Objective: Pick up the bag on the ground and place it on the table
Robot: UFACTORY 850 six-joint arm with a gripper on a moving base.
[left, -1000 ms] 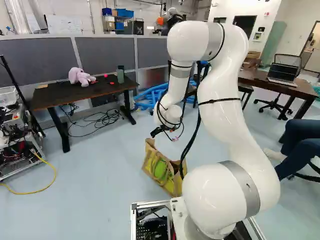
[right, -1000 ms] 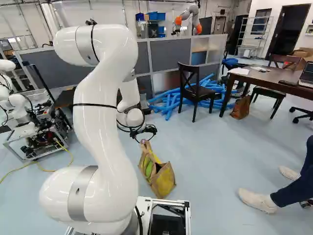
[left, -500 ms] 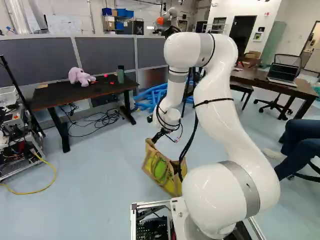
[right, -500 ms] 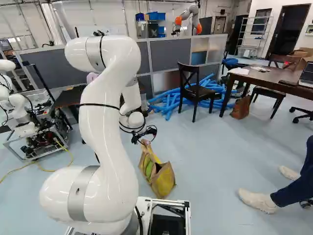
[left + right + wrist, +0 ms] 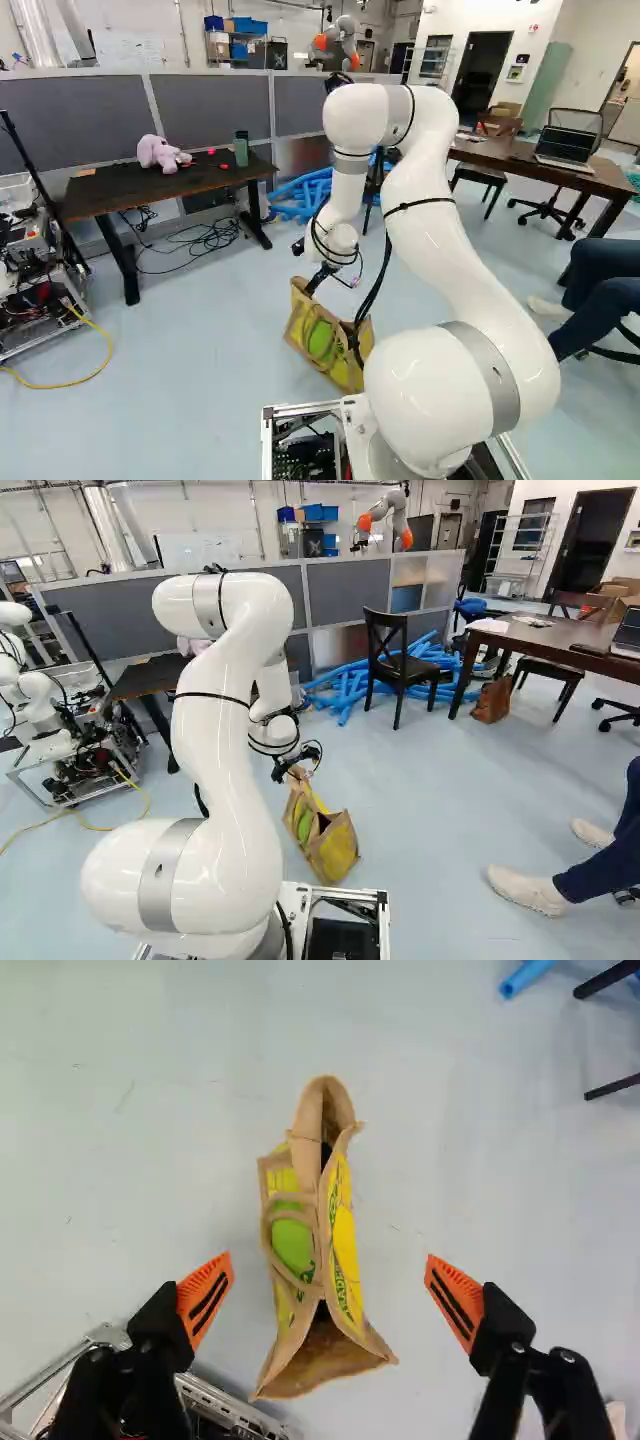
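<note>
from the wrist alone, orange pads (image 5: pixel 206 1300) flank bag (image 5: pixel 346 1260).

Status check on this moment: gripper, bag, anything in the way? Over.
Gripper open, fingers spread either side of bag. Bag on floor, not gripped. No obstruction visible between gripper and bag.

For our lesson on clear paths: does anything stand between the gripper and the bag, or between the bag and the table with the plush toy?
Nothing visible stands between the open gripper and the bag, which shows between its spread fingers. Toward the table, only black cables show, on the floor by its legs.
</note>
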